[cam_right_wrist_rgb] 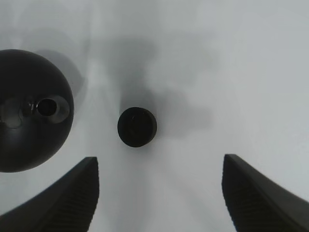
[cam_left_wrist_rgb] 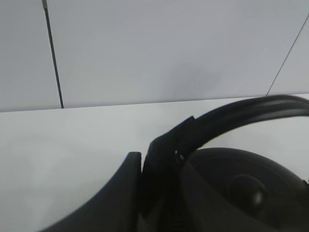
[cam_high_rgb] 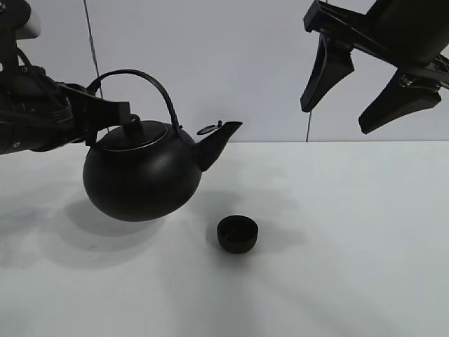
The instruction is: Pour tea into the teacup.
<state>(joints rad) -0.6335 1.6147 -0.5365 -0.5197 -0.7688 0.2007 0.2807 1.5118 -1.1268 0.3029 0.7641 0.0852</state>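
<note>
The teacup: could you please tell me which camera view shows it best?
The right wrist view: it looks down into the teacup, unobstructed. The exterior high view shows it obliquely; the left wrist view misses it.

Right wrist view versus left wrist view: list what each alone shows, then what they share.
Only the right wrist view: the tiny round black teacup and the open right gripper. Only the left wrist view: the left gripper shut on the arched black handle, and the grey panelled wall. Both: the big round black kettle and the white table.
</note>
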